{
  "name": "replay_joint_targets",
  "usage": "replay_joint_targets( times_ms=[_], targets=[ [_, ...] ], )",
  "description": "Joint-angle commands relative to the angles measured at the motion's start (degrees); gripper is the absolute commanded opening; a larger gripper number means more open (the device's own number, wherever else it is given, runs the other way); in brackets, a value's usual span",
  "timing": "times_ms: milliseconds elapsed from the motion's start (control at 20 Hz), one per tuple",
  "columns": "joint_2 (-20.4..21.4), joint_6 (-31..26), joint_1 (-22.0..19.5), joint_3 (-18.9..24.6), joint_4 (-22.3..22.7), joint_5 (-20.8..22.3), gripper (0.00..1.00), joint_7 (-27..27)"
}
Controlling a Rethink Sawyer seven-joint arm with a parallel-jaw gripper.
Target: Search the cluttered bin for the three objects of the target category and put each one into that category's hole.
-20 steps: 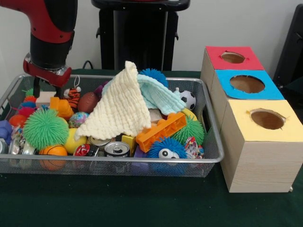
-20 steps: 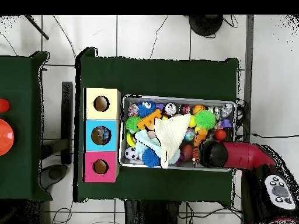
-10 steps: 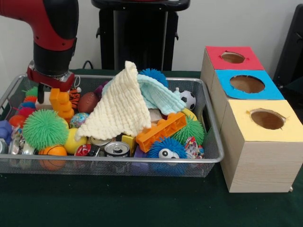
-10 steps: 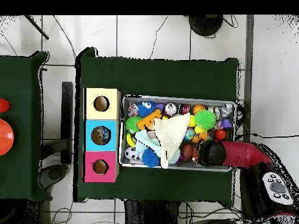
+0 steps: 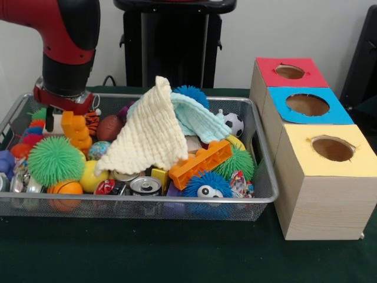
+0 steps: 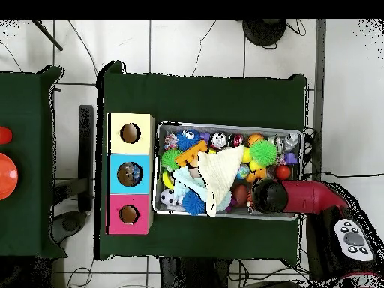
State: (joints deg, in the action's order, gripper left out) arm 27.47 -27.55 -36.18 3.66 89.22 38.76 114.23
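One wire bin [image 5: 259,194] on dark green cloth, crowded: cream washcloth [image 5: 150,132] tented at centre, spiky green ball [image 5: 55,161] and can [image 5: 145,186] toward its front. Orange block [image 5: 75,130], upright, stood left of the washcloth, under the gripper [image 5: 62,115]; its grip could not be told. Three holed boxes [image 5: 312,147] stood beside the bin.

We note a dark green cloth on the tabletop [image 5: 177,253]. Pale wall [image 5: 283,29] behind, upper frame. Overhead: white tiled floor [image 6: 195,45] with dark cables [image 6: 206,37], and a second green-covered table [image 6: 26,165] at the left edge.
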Motion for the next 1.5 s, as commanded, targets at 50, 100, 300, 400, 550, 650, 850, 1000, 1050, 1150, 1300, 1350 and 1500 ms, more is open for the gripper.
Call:
replay_joint_targets(
  times_ms=[50, 100, 300, 400, 550, 650, 850, 1000, 1050, 1150, 1300, 1350, 1500],
  targets=[
    [-8.46, 12.61, -1.14, 8.49, -5.10, 4.03, 1.00, -2.74],
    [-8.51, 12.23, -2.02, 9.63, -4.96, 3.89, 1.00, -3.93],
    [-5.29, 7.41, -2.05, 10.49, -2.96, 2.26, 1.00, -5.55],
    [-3.38, 4.77, -2.62, 11.35, -1.95, 1.24, 1.00, -7.08],
    [-0.19, 0.70, -2.88, 12.13, -0.36, -0.11, 1.00, -8.58],
    [2.14, -2.62, -3.04, 12.66, 0.71, -0.90, 1.00, -10.08],
    [4.71, -9.54, -3.67, 14.27, 1.03, -3.15, 1.00, -13.02],
    [4.97, -11.75, -3.93, 15.05, 1.29, -3.75, 1.00, -12.98],
    [4.80, -11.59, -4.01, 15.22, 1.19, -3.53, 1.00, -12.72],
    [4.22, -10.75, -4.50, 15.86, 1.04, -3.09, 1.00, -12.25],
    [4.74, -6.81, -5.52, 16.70, 1.67, -1.75, 1.00, -10.68],
    [4.85, -4.32, -5.76, 16.65, 2.06, -1.00, 1.00, -9.21],
    [3.59, 3.05, -3.16, 13.34, 0.76, 3.48, 1.00, -3.26]
  ],
)
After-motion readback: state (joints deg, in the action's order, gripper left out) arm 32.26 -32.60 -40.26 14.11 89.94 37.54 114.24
